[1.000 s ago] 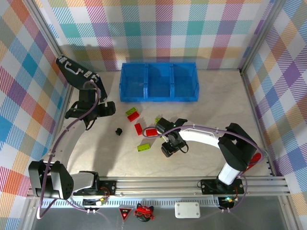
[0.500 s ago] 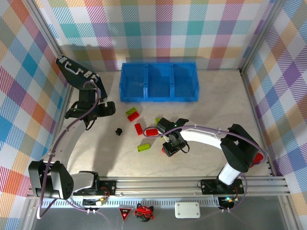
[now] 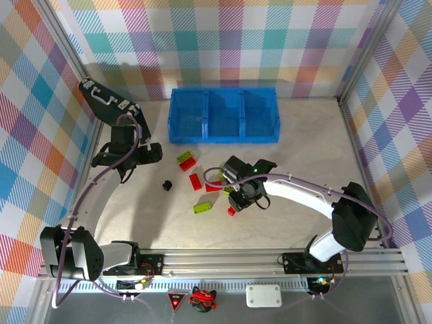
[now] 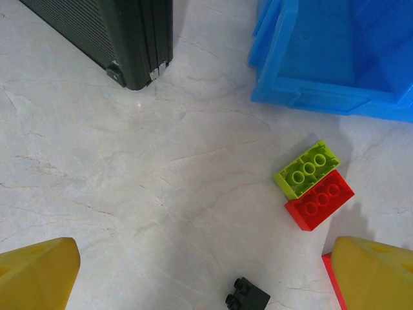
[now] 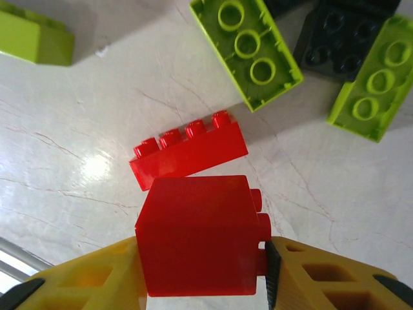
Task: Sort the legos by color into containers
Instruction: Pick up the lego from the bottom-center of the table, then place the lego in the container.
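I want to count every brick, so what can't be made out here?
Top view: the right pincer covers part of the plastic brick cluster.
Right wrist view: a black studded plastic brick is cut by the top edge and partly behind a lime green plastic brick.
Left wrist view: a red plastic brick is mostly behind a yellow pincer finger.

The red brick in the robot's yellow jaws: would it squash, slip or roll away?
Probably stiff: the red brick shows crisp square edges where the jaws press its sides. Its faces look glossy and smooth, so it might slip under a light squeeze. With flat faces, it would likely slide rather than roll if pushed across the table.
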You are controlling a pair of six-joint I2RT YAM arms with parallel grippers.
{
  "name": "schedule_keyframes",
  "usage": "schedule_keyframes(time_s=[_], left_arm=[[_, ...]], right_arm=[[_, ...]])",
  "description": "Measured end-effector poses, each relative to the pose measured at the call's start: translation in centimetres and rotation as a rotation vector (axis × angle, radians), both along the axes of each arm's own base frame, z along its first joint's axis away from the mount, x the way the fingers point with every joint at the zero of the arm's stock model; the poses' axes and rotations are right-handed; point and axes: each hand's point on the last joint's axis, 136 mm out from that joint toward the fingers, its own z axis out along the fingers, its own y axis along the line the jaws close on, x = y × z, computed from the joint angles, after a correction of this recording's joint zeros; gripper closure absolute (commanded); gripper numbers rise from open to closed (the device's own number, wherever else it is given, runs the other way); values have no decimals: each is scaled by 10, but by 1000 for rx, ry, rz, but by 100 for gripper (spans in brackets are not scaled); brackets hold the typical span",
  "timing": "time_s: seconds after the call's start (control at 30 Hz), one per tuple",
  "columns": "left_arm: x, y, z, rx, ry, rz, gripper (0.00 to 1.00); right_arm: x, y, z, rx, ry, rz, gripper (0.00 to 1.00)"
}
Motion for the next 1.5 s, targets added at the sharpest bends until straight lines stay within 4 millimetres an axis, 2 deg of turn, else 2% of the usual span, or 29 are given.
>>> schedule_keyframes(time_s=[0.2,0.37,0.67,0.9,1.07,1.33,1.5], left_arm=[[0,0,0,1,0,1,0],[0,2,0,8,0,8,0],[-1,3,5,12,-17,13,0],[-2,2,5,4,-16,5,0],[-2,-2,5,-10,-14,-7,0],[-3,-17,5,-84,-9,-60,0],[-4,-23,6,-109,-6,-80,0]], right_arm=[[34,2,34,59,-71,-63,54],[82,-6,60,100,-127,-154,54],[180,-42,66,113,-169,-324,53],[244,-61,55,136,-176,-418,52],[279,-72,37,131,-173,-466,52],[310,-79,2,116,-143,-499,52],[320,-77,-15,108,-129,-501,52]])
